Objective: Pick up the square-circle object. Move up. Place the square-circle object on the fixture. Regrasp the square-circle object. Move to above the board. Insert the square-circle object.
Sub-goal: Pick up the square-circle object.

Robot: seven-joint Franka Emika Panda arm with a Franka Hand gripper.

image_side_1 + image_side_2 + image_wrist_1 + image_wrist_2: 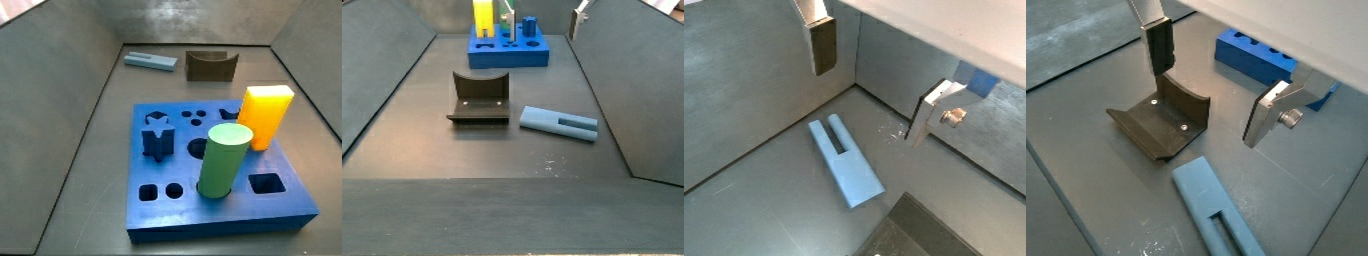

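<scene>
If the open, empty claw (1207,85) drops off-centre, a finger (823,45) could hit and skid the flat-lying bar (846,160), which rests untouched on the table (476,150) just beside the fixture (477,97); the claw hangs above it, pointing down.

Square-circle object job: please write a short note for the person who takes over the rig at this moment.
Gripper: open, empty, raised above the floor over the square-circle object.
Square-circle object: flat on the floor beside the fixture, not touching it.
Fixture: notch empty.
Board: apart from both, already carrying a green cylinder and an orange-yellow block.
Done: nothing.
Left: pick, lift, place on fixture, regrasp, move above board, insert.
</scene>
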